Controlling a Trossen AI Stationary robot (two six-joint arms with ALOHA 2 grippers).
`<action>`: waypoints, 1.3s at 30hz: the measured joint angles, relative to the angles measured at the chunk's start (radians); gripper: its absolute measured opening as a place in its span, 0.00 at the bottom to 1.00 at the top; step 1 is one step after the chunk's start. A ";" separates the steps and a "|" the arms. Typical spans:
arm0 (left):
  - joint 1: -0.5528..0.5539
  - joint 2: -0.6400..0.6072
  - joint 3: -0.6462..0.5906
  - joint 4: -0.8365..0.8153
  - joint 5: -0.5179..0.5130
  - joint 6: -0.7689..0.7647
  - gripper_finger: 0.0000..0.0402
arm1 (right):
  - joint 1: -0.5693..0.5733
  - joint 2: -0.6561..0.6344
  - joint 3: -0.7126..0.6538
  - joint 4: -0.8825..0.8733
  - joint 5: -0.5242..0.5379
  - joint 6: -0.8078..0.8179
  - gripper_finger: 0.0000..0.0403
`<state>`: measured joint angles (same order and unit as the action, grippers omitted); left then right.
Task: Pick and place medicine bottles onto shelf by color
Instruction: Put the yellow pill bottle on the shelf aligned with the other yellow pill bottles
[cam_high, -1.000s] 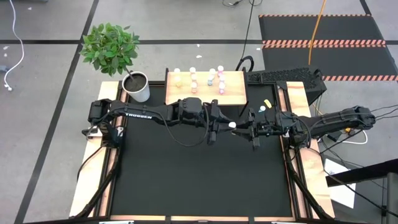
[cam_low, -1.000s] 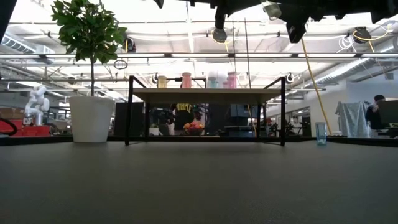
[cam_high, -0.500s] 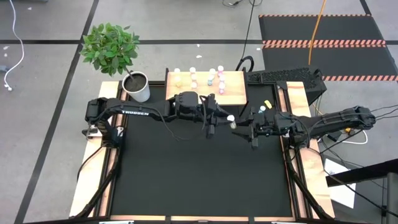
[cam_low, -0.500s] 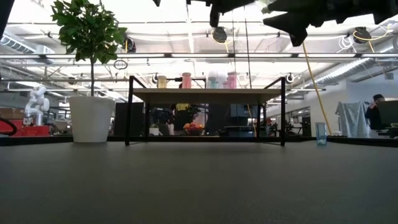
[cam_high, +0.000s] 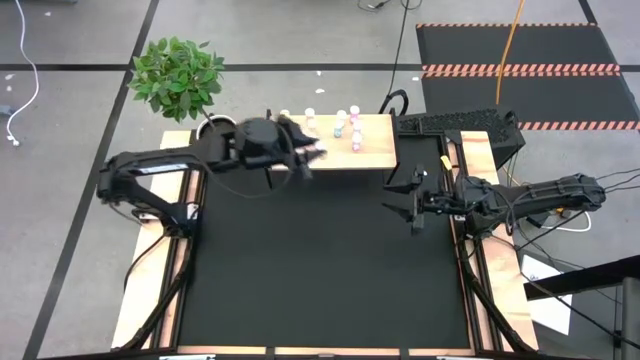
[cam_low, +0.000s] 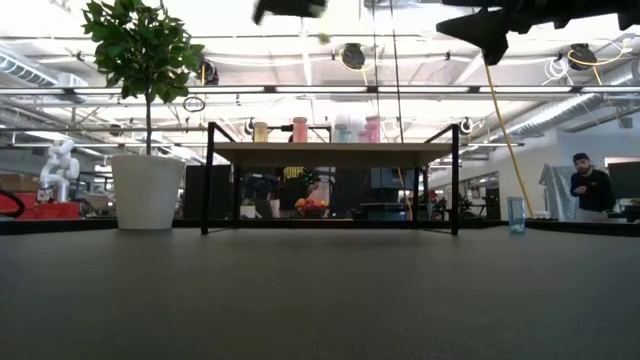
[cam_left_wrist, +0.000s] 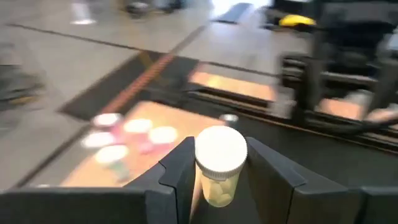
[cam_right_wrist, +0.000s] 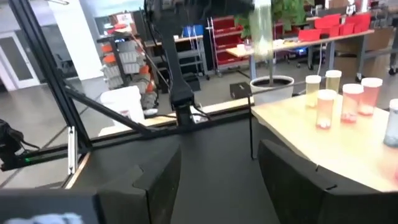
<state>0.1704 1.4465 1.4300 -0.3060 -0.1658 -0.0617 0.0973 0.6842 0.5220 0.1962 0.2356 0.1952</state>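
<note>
The shelf (cam_high: 376, 152), a light wooden board on thin dark legs, stands at the table's far edge with several white-capped bottles (cam_high: 345, 126) upright on it, pink and yellow among them (cam_right_wrist: 341, 94). My left gripper (cam_high: 308, 156) hangs over the shelf's near left part, shut on a yellow bottle with a white cap (cam_left_wrist: 220, 163). At the table's right side, my right gripper (cam_high: 408, 202) stands open and holds nothing (cam_right_wrist: 217, 168). One teal bottle (cam_low: 515, 214) stands on the table to the right of the shelf. My left gripper pinches the yellow bottle's body (cam_left_wrist: 217, 190) just under the white cap, between its two fingers (cam_left_wrist: 181, 175). The fingers come nearly level from the table's left. The bottle stands upright in the hold, cap up, lifted clear above the shelf.
A white pot (cam_low: 147, 190) with a green plant (cam_high: 178, 75) stands left of the shelf, close under my left arm. The black mat (cam_high: 320, 270) lies bare in front of the shelf. A person (cam_low: 590, 186) stands far back in the room.
My right gripper has opened and let go of the yellow bottle in the middle of the table. My left gripper, shut on that bottle, has swung up and toward the far left, over the shelf, and has tipped up toward level.
</note>
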 joint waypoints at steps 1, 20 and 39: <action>0.007 -0.023 0.000 -0.029 -0.038 0.002 0.32 | 0.000 0.000 0.000 -0.009 0.000 0.001 0.51; 0.201 -0.212 -0.593 0.261 -0.159 0.007 0.32 | 0.000 0.017 0.000 -0.015 0.027 0.088 0.51; 0.270 -0.205 -0.655 0.346 -0.146 -0.062 0.32 | 0.000 0.017 0.000 -0.014 0.056 0.108 0.51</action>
<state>0.4404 1.2419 0.7751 0.0397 -0.3115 -0.1234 0.0975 0.7010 0.5217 0.1818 0.2913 0.3028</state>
